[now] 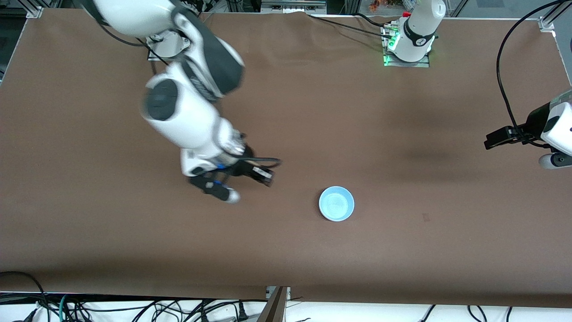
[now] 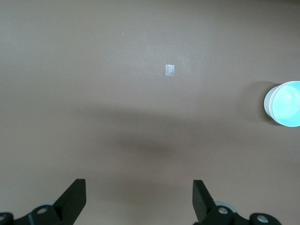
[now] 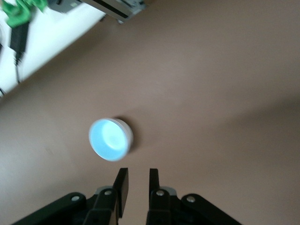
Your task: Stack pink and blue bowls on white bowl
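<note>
I see one stack on the table, blue bowl on top with a white side showing under it, and I cannot see the pink one. My right gripper hangs over bare table beside the stack, holding nothing, fingers with only a thin gap between them; my left gripper waits wide open at its own end. If I swing the right arm low, it could bump the stack and knock the bowls apart.

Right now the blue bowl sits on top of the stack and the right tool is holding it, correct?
Not quite. The right tool holds nothing: the right wrist view shows its fingers nearly shut on air, apart from the blue bowl. The bowl does top the stack.
</note>
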Tool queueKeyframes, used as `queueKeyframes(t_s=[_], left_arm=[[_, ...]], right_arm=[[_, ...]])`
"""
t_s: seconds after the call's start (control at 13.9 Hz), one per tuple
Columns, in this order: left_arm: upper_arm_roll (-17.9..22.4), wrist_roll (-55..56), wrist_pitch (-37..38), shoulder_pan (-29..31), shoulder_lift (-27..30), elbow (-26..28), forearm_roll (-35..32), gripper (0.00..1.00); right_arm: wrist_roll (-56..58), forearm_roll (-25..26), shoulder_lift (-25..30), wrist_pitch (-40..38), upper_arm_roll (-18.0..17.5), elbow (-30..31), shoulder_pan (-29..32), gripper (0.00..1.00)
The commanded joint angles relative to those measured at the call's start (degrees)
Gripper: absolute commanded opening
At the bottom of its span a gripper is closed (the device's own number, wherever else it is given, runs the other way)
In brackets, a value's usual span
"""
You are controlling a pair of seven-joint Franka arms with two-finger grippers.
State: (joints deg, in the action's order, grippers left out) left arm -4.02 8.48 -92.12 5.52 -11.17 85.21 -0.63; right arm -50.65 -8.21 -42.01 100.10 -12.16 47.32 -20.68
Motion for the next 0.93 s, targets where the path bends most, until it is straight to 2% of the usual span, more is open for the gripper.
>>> queueKeyframes(t_s=[0.0,0.29,0.36,0.5,0.65,0.86], left_arm=[[-0.28,-0.83,0.62,0.37,-0.26,-0.93,1.07,1.00],[-0.28,-0.83,0.62,0.54,-0.26,-0.93,1.07,1.00],[-0.28,-0.83,0.62,0.46,-0.26,-0.93,1.07,1.00],[-0.28,-0.83,0.62,0.54,-0.26,-0.93,1.07,1.00],[-0.28,-0.83,0.62,0.45,-0.26,-0.93,1.07,1.00],[-0.28,-0.83,0.62,0.54,-0.26,-0.84,1.07,1.00]], right_arm=[[13.94,-2.42,7.28,-12.52,-1.46,4.27,6.43,0.26],[27.06,-2.34,11.51,-26.51,-0.93,4.36,14.25,0.26],[29.44,-2.08,12.38,-29.32,0.03,4.62,15.14,0.26],[36.46,-2.07,15.45,-32.16,5.11,8.29,15.32,0.26],[45.33,-2.34,21.06,-30.68,10.73,16.97,15.32,0.26],[53.26,-1.81,31.78,-22.53,16.19,34.18,15.32,0.26]])
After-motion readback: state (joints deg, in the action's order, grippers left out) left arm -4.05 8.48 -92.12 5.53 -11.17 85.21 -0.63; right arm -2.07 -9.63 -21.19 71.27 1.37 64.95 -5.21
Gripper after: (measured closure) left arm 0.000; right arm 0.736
